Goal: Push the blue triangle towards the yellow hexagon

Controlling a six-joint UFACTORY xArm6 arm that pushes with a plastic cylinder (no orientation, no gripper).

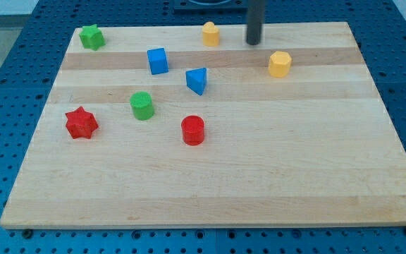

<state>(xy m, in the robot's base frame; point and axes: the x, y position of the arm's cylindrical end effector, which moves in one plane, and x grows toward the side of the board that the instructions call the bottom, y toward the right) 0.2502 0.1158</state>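
The blue triangle (197, 80) lies on the wooden board (259, 176), left of centre in the upper half. The yellow hexagon (279, 63) sits to its right and slightly higher, with bare board between them. My tip (253, 42) is the lower end of the dark rod near the view's top. It stands above and to the right of the blue triangle, and up-left of the yellow hexagon. It touches neither block.
A blue cube (158, 61) sits up-left of the triangle. A second yellow block (211, 33) is left of my tip. A green star (91, 37) is at the top left. A green cylinder (142, 105), red star (81, 123) and red cylinder (192, 130) lie lower left.
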